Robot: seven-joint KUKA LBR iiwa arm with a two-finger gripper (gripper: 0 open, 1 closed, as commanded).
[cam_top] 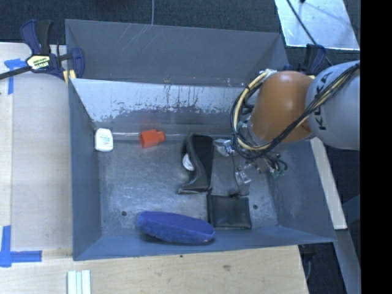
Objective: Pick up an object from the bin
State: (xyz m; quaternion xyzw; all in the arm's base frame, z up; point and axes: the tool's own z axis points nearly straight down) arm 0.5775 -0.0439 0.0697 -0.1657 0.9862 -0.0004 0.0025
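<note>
From above, my hand (239, 185) hangs low in the right part of the bin (122, 176), over the far edge of a flat black square pad (229, 214). I cannot tell whether it is open or closed. A black angled piece (199, 164) lies just beside it.

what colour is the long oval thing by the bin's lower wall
Dark blue. The oval thing shows best in the camera view.
</note>
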